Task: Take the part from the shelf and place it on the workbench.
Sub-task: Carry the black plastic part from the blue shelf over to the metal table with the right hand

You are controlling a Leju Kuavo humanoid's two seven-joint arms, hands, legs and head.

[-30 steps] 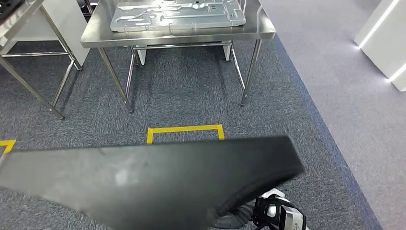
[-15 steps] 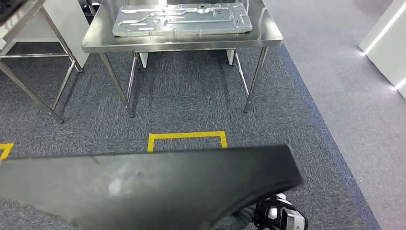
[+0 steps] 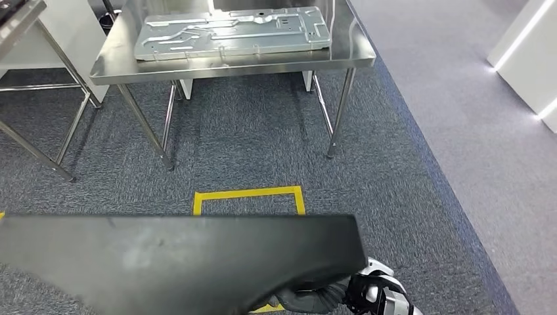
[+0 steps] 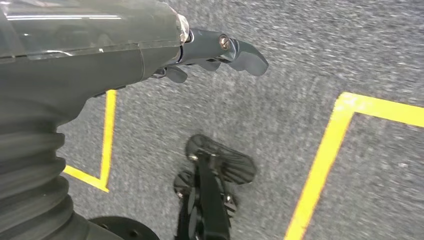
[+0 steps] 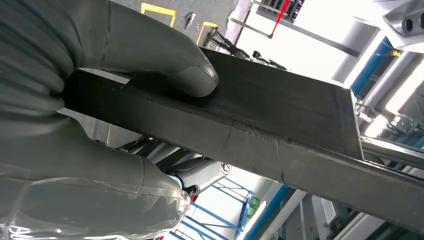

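**Black part carried toward the steel workbench**

Since the earlier frames our whole head view has shifted, so the camera has moved: the workbench (image 3: pixel 230 62) sits further left and the yellow floor square (image 3: pixel 248 200) lower. We also see the black part (image 3: pixel 177 259) end shorter on the right than a second ago.

From the head view we count one black part, one workbench in front, one second steel table (image 3: pixel 26 20) at the left edge, and one silver stamped metal plate (image 3: pixel 230 33) lying flat on the workbench. The part is a long dark panel held low in front of us, its long axis running left to right across the picture, nearly level, well short of the workbench. Below its right end we see the right hand (image 3: pixel 315 298), dark and tucked under the panel.

From the left wrist view we see the left hand (image 4: pixel 200 50) over grey carpet (image 4: pixel 300 60) and yellow tape lines (image 4: pixel 320 165). Its dark fingers (image 4: pixel 240 50) stick out past the grey cover; they are extended and holding nothing.

From the right wrist view the right hand (image 5: pixel 100 100) pinches the part (image 5: pixel 280 130): the thick grey thumb (image 5: pixel 190 70) presses on one broad face, and the rest of the hand lies against the opposite side. The part's long axis runs away from the hand, and one end corner shows.
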